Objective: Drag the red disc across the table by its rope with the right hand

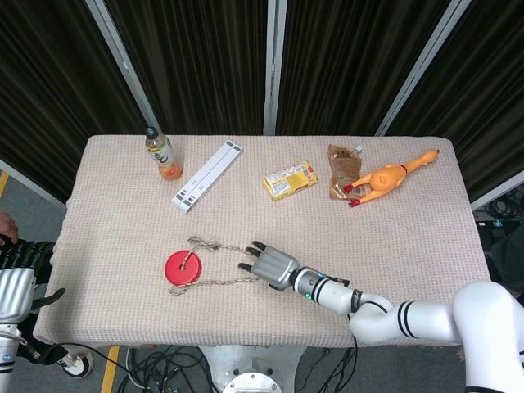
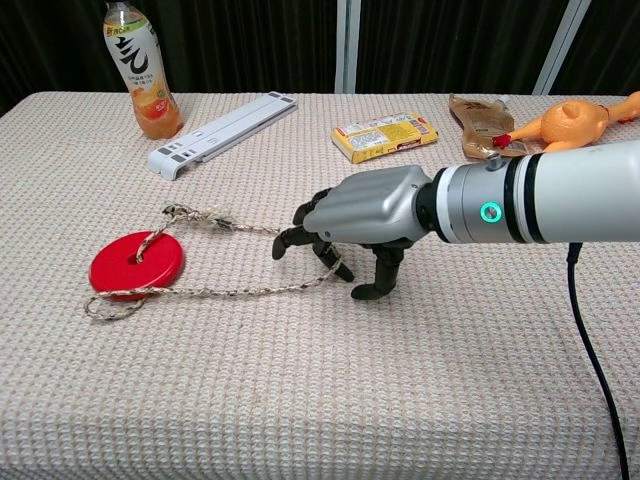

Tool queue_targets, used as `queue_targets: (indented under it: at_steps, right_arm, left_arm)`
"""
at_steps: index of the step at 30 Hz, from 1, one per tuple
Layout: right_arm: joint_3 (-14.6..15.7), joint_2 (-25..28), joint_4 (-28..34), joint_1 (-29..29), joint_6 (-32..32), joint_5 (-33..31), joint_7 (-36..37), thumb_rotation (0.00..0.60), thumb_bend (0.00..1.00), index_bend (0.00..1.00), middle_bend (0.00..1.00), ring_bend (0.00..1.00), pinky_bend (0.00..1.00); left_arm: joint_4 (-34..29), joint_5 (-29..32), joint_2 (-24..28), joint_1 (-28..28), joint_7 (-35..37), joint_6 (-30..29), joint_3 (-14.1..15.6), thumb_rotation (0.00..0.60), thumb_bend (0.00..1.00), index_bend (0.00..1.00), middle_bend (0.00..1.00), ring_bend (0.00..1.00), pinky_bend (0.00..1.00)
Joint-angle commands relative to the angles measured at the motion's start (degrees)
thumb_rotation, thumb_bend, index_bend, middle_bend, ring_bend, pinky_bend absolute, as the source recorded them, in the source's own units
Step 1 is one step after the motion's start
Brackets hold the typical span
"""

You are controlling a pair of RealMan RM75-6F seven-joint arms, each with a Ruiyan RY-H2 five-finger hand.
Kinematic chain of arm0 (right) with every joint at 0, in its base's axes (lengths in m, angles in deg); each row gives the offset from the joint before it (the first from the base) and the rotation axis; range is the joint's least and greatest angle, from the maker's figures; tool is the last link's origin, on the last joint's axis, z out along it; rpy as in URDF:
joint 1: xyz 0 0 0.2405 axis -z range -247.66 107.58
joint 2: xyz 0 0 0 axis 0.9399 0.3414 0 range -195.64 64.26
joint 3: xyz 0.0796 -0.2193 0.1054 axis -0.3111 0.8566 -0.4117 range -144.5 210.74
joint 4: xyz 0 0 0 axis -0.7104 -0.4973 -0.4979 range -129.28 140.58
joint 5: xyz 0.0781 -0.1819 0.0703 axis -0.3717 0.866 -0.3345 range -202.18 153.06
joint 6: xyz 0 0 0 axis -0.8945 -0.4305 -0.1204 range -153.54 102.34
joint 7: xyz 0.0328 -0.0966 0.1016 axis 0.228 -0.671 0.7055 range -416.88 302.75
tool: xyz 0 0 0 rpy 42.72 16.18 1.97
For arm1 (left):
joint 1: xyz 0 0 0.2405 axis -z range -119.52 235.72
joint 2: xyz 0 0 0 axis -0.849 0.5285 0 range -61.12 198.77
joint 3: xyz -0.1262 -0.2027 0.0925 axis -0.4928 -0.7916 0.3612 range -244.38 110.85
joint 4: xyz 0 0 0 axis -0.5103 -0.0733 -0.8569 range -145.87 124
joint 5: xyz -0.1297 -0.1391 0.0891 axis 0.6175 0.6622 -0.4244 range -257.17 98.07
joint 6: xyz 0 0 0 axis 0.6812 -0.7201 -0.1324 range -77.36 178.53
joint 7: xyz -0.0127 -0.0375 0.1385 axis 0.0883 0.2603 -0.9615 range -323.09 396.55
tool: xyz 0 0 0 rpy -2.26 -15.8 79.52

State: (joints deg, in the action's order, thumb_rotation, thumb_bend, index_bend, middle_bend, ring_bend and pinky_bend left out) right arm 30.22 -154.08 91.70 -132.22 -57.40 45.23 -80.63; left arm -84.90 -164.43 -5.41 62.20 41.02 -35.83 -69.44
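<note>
The red disc [image 1: 182,268] [image 2: 136,265] lies flat on the left half of the table, with a twisted rope [image 1: 218,282] [image 2: 230,291] threaded through its hole. The rope runs right as a long loop. My right hand [image 1: 271,267] [image 2: 372,208] rests at the loop's right end, palm down, fingers curled down over the rope and hooking it against the cloth. Both strands look nearly straight. My left hand [image 1: 18,277] hangs off the table's left edge, holding nothing, fingers apart.
Along the far side stand an orange drink bottle [image 1: 164,155] [image 2: 143,75], a white bar [image 1: 208,175] [image 2: 220,122], a yellow packet [image 1: 290,180] [image 2: 384,136], a brown pouch [image 1: 342,170] [image 2: 478,115] and a rubber chicken [image 1: 389,177] [image 2: 570,118].
</note>
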Motion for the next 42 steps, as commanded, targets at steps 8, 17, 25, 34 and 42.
queue_targets:
  at_steps: [8, 17, 25, 34, 42]
  right_arm:
    - [0.28, -0.42, -0.57, 0.13, -2.22, -0.45, -0.70, 0.600, 0.32, 0.23, 0.58, 0.06, 0.00]
    - [-0.31, -0.67, -0.79, 0.96, -5.81, 0.42, -0.83, 0.600, 0.37, 0.51, 0.68, 0.15, 0.00]
    - [-0.71, -1.75, -2.01, 3.31, -12.15, 1.95, -2.47, 0.600, 0.38, 0.86, 0.90, 0.33, 0.00]
    - [0.24, 1.87, -0.91, 7.65, -17.34, 3.55, -0.83, 0.600, 0.42, 0.99, 0.97, 0.42, 0.00]
    - [2.35, 10.34, 1.61, 15.71, -24.22, 4.64, 6.63, 0.600, 0.45, 1.00, 0.97, 0.42, 0.00]
  left_arm:
    - [0.20, -0.11, -0.03, -0.02, 0.13, 0.06, 0.03, 0.600, 0.02, 0.18, 0.17, 0.12, 0.15]
    - [0.25, -0.19, -0.10, 0.00, 0.11, 0.16, 0.06, 0.600, 0.02, 0.18, 0.17, 0.12, 0.15]
    - [-0.03, -0.38, 0.03, 0.09, 0.02, 0.15, 0.04, 0.600, 0.02, 0.18, 0.17, 0.12, 0.15]
    - [-0.49, -0.42, 0.05, 0.24, -0.24, 0.37, 0.03, 0.600, 0.02, 0.18, 0.17, 0.12, 0.15]
    - [-1.21, -0.62, 0.01, 0.58, -1.07, 0.73, 0.09, 0.600, 0.02, 0.18, 0.17, 0.12, 0.15]
